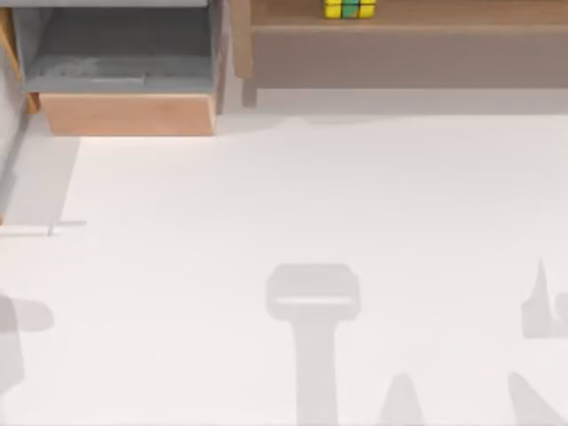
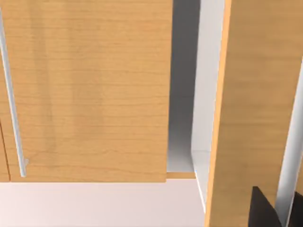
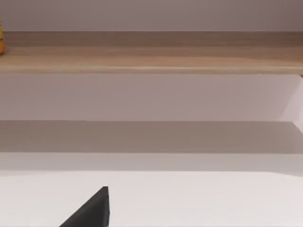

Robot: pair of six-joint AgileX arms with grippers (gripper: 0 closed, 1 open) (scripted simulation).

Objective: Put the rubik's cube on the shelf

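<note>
One step left, if any: you can call the placing done, judging by how things lie.
Top view: rubik's cube (image 1: 349,9) sits on the shelf (image 1: 417,53), at the back, right of the grey compartment (image 1: 124,58); worktop (image 1: 293,204) bare but for arm shadows.
Left wrist view: wooden cabinet fronts (image 2: 90,90); dark tip of left gripper (image 2: 277,210) in the corner, jaws: cannot tell.
Right wrist view: shelf edge across, yellow sliver of cube at its end; dark tip of right gripper (image 3: 90,213), jaws: cannot tell.
Left to do: nothing visible beyond parking the arms.

Cube (image 1: 349,9) on shelf (image 1: 408,53), table's rear

Wood panels (image 2: 90,90) (grey gap btwn)
</note>
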